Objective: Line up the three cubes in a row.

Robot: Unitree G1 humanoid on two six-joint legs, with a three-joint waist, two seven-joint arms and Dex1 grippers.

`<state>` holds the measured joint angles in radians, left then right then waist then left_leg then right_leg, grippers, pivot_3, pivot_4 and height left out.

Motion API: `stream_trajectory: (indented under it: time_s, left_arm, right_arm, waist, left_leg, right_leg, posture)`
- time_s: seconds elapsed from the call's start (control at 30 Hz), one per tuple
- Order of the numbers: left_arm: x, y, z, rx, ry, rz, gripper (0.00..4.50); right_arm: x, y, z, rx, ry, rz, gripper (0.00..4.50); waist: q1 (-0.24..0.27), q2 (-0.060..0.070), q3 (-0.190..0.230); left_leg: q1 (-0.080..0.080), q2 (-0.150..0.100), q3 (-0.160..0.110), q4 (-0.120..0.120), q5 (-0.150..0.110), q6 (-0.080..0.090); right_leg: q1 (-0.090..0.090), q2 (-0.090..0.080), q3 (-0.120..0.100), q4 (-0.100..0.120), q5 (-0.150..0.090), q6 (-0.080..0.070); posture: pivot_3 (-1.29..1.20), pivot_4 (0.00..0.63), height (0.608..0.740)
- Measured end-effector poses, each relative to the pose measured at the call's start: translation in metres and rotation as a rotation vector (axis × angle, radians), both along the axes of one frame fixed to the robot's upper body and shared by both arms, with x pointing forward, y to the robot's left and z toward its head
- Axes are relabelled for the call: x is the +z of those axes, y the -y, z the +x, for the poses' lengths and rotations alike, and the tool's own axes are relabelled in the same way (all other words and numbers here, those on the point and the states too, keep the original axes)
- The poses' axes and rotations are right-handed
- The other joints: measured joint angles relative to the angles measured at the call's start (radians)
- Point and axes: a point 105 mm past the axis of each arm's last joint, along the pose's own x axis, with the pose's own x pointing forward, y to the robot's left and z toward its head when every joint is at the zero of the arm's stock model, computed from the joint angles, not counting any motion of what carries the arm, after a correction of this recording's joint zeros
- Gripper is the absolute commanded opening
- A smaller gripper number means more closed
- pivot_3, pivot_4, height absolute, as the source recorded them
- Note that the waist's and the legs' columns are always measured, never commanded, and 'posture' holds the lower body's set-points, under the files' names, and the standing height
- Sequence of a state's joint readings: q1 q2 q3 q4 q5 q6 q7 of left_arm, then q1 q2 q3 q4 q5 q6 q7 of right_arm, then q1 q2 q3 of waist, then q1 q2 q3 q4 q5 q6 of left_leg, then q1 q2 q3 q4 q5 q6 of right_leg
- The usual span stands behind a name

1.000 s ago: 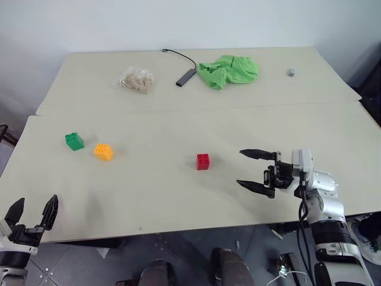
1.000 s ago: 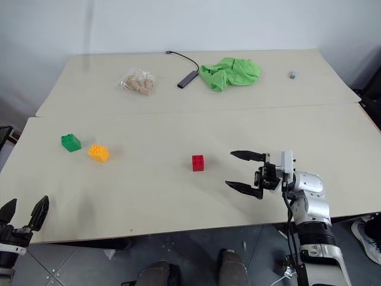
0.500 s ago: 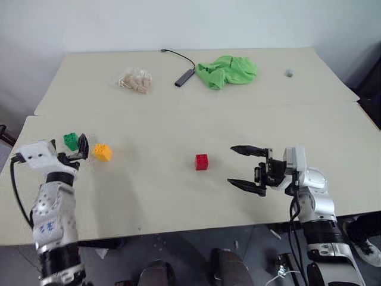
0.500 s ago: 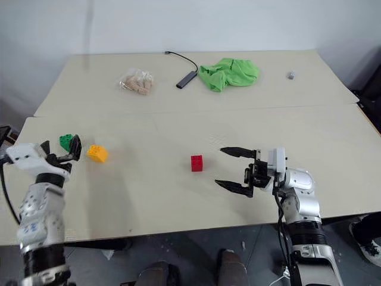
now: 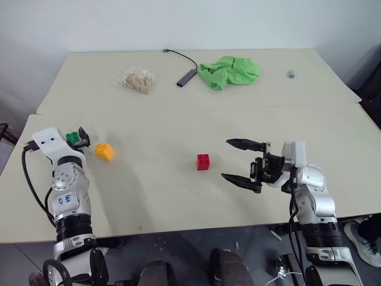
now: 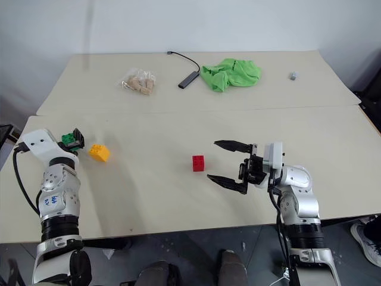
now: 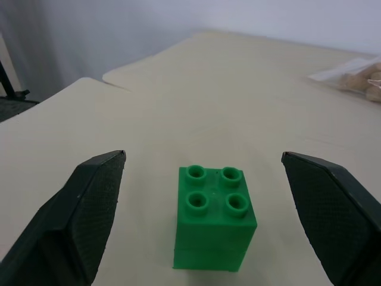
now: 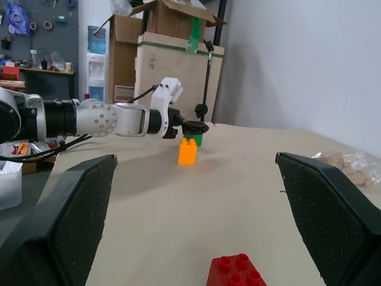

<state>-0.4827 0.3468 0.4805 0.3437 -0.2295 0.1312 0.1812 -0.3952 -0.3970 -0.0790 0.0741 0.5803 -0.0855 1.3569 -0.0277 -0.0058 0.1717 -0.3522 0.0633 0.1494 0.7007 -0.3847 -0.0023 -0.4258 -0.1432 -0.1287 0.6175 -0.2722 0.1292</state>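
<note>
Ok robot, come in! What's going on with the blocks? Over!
Left gripper open around green cube, not gripping. Right gripper open beside red cube. Yellow-orange cube sits apart. Nothing in the way.

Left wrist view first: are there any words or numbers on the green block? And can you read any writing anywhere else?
Nothing here can be read.
Green cube: no writing.
Left arm: small blue marks, too small to read.
Cardboard box: white label, too blurred to read.
</note>
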Motion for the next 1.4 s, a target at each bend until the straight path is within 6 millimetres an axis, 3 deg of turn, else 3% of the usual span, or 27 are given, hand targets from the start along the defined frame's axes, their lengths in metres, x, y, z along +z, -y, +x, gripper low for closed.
stream_trajectory:
  time_s: [0.23, 0.37, 0.5, 0.57, 0.63, 0.73, 0.87, 1.03, 1.13, 1.4]
  left_arm:
    - [-0.007, -0.002, -0.001, -0.018, -0.038, -0.023, 1.47]
    - [0.002, -0.022, -0.017, -0.084, 0.061, -0.040, 1.47]
    - [0.052, -0.035, -0.038, -0.287, 0.250, 0.068, 1.47]
    - [0.083, -0.017, -0.049, -0.509, 0.335, 0.132, 1.47]
    - [0.091, 0.044, -0.070, -1.023, 0.124, 0.320, 1.47]
    - [0.067, 0.123, -0.094, -1.554, -0.094, 0.392, 1.47]
    - [0.025, 0.176, -0.081, -1.792, -0.194, 0.411, 1.47]
    - [0.007, 0.201, -0.035, -1.784, -0.191, 0.523, 1.47]
    - [-0.008, 0.205, -0.019, -1.764, -0.220, 0.560, 1.47]
    - [-0.007, 0.198, -0.009, -1.788, -0.210, 0.620, 1.47]
  right_arm:
    - [0.000, 0.000, 0.000, -0.003, 0.001, 0.000, 4.50]
    - [-0.002, 0.001, -0.001, 0.000, 0.008, -0.005, 4.50]
    - [-0.005, 0.007, -0.002, -0.012, 0.004, -0.020, 4.50]
    - [-0.006, 0.010, -0.002, -0.018, 0.004, -0.032, 4.50]
    - [-0.007, 0.027, -0.002, -0.061, 0.002, -0.074, 4.50]
    - [-0.004, 0.058, 0.000, -0.152, 0.010, -0.122, 4.50]
    - [-0.017, 0.072, -0.005, -0.162, -0.029, -0.173, 4.50]
    - [-0.025, 0.076, -0.010, -0.170, -0.052, -0.188, 4.50]
    - [-0.028, 0.075, -0.016, -0.169, -0.056, -0.196, 4.50]
    - [-0.037, 0.076, -0.026, -0.191, -0.113, -0.203, 4.50]
  waist:
    - [-0.001, 0.000, 0.000]
    - [-0.007, -0.001, 0.000]
    - [-0.006, -0.001, 0.000]
    - [0.002, -0.002, 0.001]
    - [0.005, -0.003, 0.002]
    - [0.027, 0.008, 0.002]
    - [0.024, 0.009, 0.002]
    - [0.013, 0.009, 0.002]
    - [0.002, 0.008, 0.003]
    - [0.002, 0.007, 0.003]
  left_leg:
    - [0.000, 0.000, 0.000, 0.000, 0.000, 0.000]
    - [0.000, 0.001, 0.001, -0.001, 0.000, 0.000]
    - [0.000, 0.001, 0.001, -0.001, 0.000, 0.000]
    - [0.000, 0.001, 0.000, 0.000, 0.000, 0.000]
    - [0.000, 0.000, 0.000, 0.000, 0.000, 0.000]
    - [0.001, -0.003, 0.004, -0.001, -0.001, 0.001]
    - [0.000, 0.001, 0.004, -0.001, 0.002, -0.002]
    - [0.000, 0.002, 0.004, -0.001, 0.002, -0.002]
    - [-0.001, 0.002, 0.004, -0.002, 0.002, -0.002]
    - [-0.001, 0.002, 0.004, -0.001, 0.002, -0.002]
  right_leg:
    - [0.000, 0.000, 0.000, 0.000, 0.000, 0.000]
    - [-0.001, 0.000, 0.000, 0.000, 0.000, 0.000]
    - [-0.001, 0.000, 0.000, 0.000, 0.000, 0.000]
    - [-0.001, 0.000, 0.000, 0.000, 0.000, 0.000]
    - [-0.001, -0.001, -0.001, 0.001, 0.000, 0.000]
    - [0.001, -0.004, 0.001, -0.005, -0.001, 0.001]
    - [0.001, 0.002, 0.001, -0.005, -0.001, -0.003]
    - [0.000, 0.003, 0.001, -0.005, -0.001, -0.004]
    - [-0.001, 0.003, 0.001, -0.005, 0.000, -0.003]
    - [0.000, 0.003, 0.001, -0.005, 0.000, -0.003]
  posture:
    - [0.00, 0.150, 0.740]
    - [0.00, 0.150, 0.740]
    - [0.00, 0.150, 0.740]
    - [0.00, 0.150, 0.740]
    - [0.00, 0.150, 0.740]
    - [0.00, 0.150, 0.740]
    - [0.00, 0.150, 0.740]
    - [0.00, 0.150, 0.740]
    - [0.00, 0.150, 0.740]
    - [0.00, 0.150, 0.740]
